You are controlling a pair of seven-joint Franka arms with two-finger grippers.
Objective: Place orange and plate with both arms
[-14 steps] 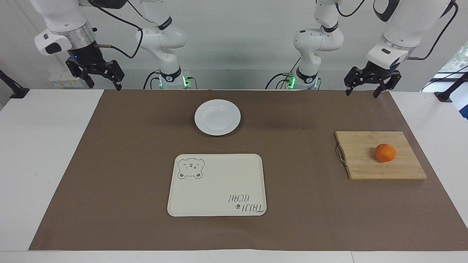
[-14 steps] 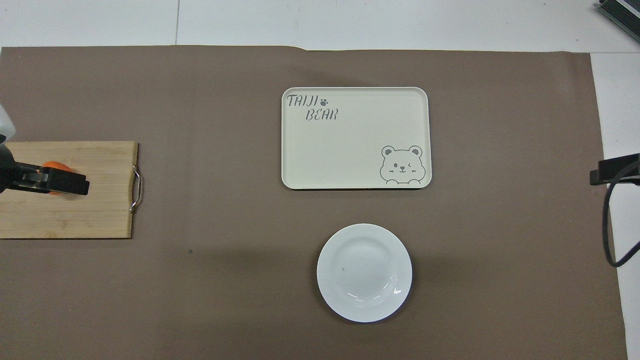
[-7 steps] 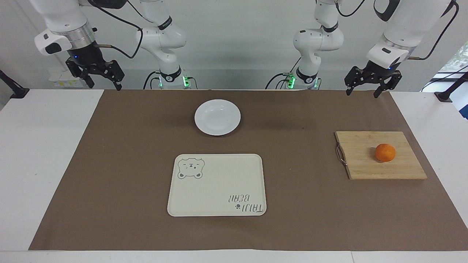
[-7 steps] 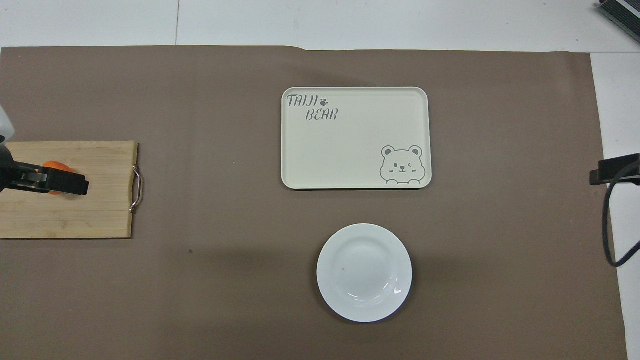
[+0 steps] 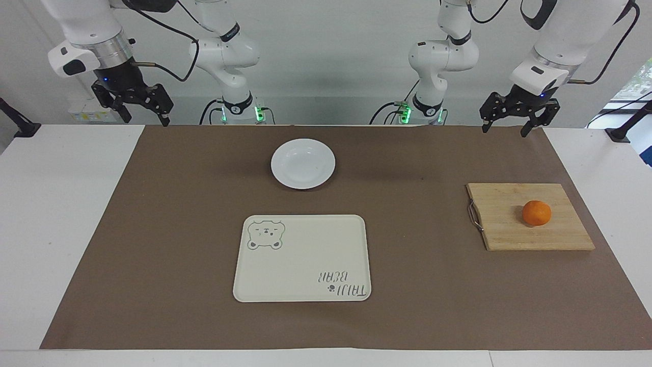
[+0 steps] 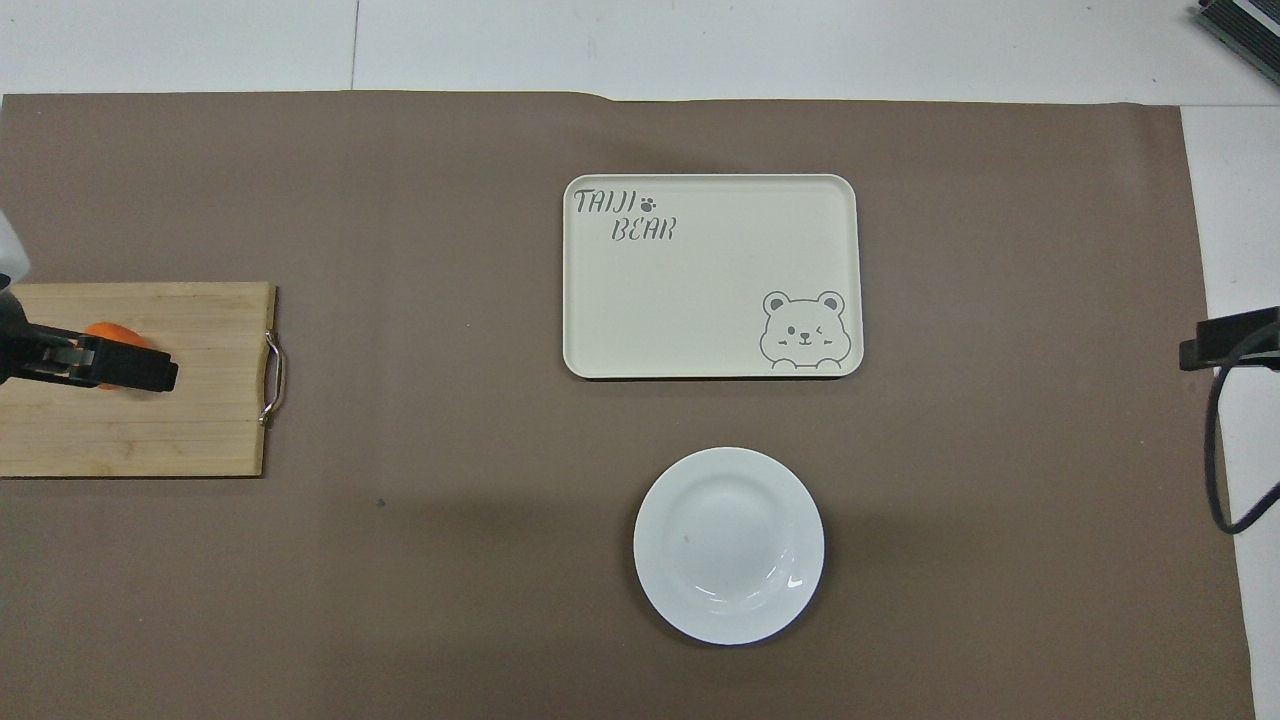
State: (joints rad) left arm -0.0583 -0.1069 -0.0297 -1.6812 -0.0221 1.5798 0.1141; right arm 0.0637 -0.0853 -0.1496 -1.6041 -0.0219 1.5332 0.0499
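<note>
Orange (image 5: 536, 212) sits on my cutting board (image 5: 530, 232); plate (image 5: 303, 163) lies nearer the robots than the tray (image 5: 302, 258). Left gripper (image 5: 505, 129) and right gripper (image 5: 145, 120) hang raised, both spread wide, holding nothing.

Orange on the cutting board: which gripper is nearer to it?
Left. The left gripper hangs open at the orange's end of the table; the right gripper hangs open at the other end.
</note>
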